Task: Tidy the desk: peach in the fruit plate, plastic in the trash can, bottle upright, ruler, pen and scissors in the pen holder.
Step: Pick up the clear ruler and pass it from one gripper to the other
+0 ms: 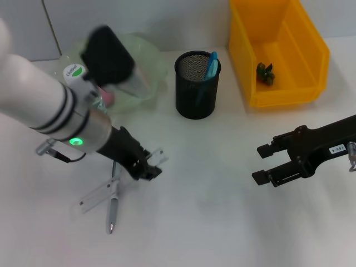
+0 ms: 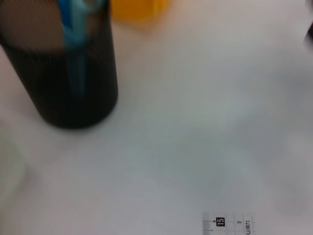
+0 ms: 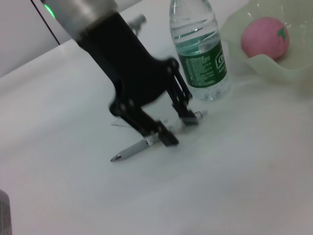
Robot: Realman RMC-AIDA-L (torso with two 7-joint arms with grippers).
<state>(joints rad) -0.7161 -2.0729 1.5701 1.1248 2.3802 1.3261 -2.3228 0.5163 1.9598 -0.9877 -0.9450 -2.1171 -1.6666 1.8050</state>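
Head view: the left gripper [image 1: 146, 167] is moving just above the tabletop [image 1: 222, 222], its fingers set narrowly around one end of the clear ruler [image 1: 105, 192], which is held raised over the silver pen [image 1: 113, 206]. The black mesh pen holder [image 1: 196, 86] already carries the blue scissors [image 1: 211, 65], the yellow trash can [image 1: 278, 50] holds a dark scrap, and the right gripper [image 1: 266, 164] waits open, well apart.

Left wrist view: the ruler's printed end [image 2: 229, 224] shows — the holder [image 2: 63, 73] lies ahead.

Right wrist view: the water bottle [image 3: 198, 51] stands upright and the peach [image 3: 264, 38] sits in the fruit plate [image 3: 274, 73]. The ruler step looks in hand — next, carry it to the holder.
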